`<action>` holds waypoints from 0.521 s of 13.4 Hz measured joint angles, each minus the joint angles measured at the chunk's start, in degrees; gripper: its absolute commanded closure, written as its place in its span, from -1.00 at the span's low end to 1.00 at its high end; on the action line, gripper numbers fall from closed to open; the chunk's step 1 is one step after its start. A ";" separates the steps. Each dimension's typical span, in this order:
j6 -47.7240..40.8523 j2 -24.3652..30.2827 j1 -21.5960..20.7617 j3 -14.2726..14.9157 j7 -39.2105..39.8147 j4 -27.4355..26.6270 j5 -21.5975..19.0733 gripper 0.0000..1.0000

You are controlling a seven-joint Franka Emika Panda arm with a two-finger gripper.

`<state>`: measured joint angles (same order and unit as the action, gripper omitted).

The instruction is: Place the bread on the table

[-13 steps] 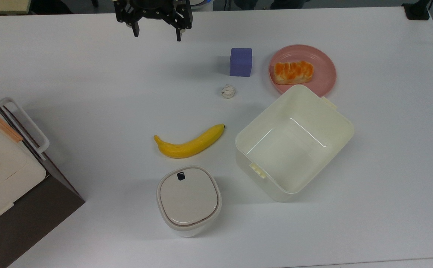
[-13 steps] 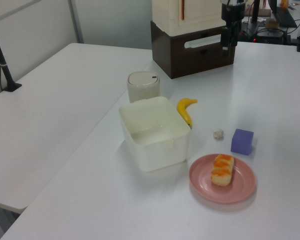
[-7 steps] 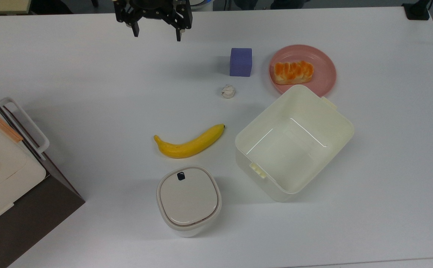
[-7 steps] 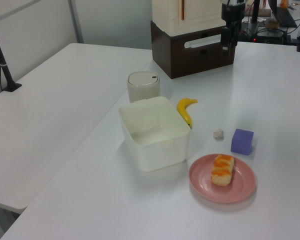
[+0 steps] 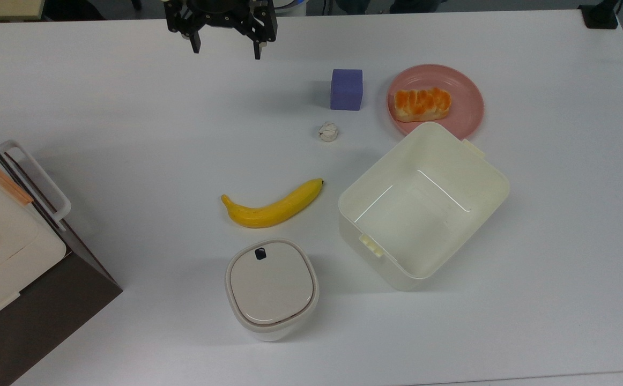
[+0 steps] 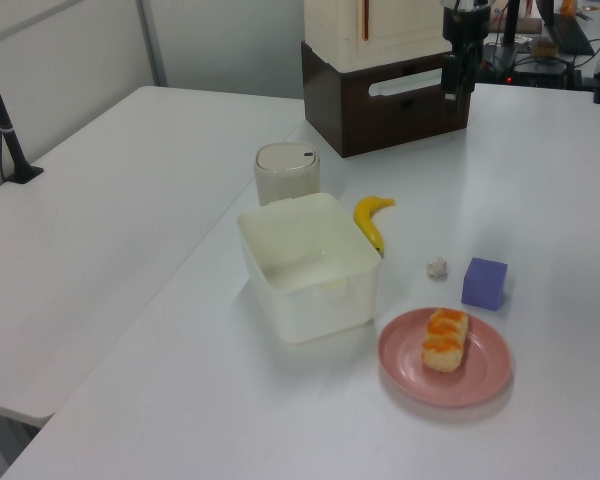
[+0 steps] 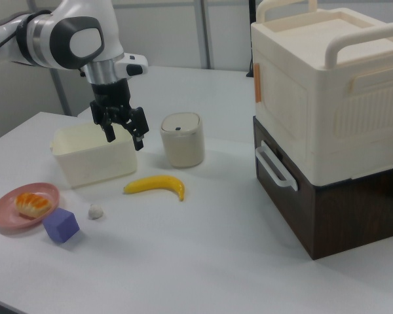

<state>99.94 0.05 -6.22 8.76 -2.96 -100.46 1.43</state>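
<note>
The bread [image 5: 422, 104] lies on its side across the middle of the pink plate [image 5: 468, 90], not on the table [image 5: 129, 134] yet. Taking the plate as the centre of a clock in the top view, the purple cube [image 5: 346, 89] sits just beside it at nine o'clock, the little whitish wad [image 5: 328, 131] near it at about eight, and the cream tub [image 5: 423, 206] starts right at the plate's six o'clock edge, its rim nearly touching. Further out at seven to eight lie the banana [image 5: 273, 206] and, beyond it, the lidded canister [image 5: 272, 288].

My claw [image 5: 227, 48] hangs well apart from all that, far out at about ten o'clock near the table's far edge. Its fingers are spread wide and hold nothing. Against the pictures from a second ago almost nothing has changed: the bread, plate and clutter sit exactly where they were, and I have barely stirred, perhaps a hair of drift.

So I judge the task hardly begun. I have yet to travel across to the plate, come down over the roll across its narrow width, and lift it clear of the cube and the tub's rim before setting it on open tabletop.
</note>
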 measured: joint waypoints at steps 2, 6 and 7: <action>0.00 -0.03 -0.08 -0.14 0.00 0.00 0.00 -1.00; 0.00 -0.19 -0.14 -0.59 0.00 -0.03 0.00 -1.00; 0.00 -0.22 -0.13 -0.59 0.00 -0.03 0.00 -1.00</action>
<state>99.94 -0.17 -6.35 8.17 -2.96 -100.49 1.43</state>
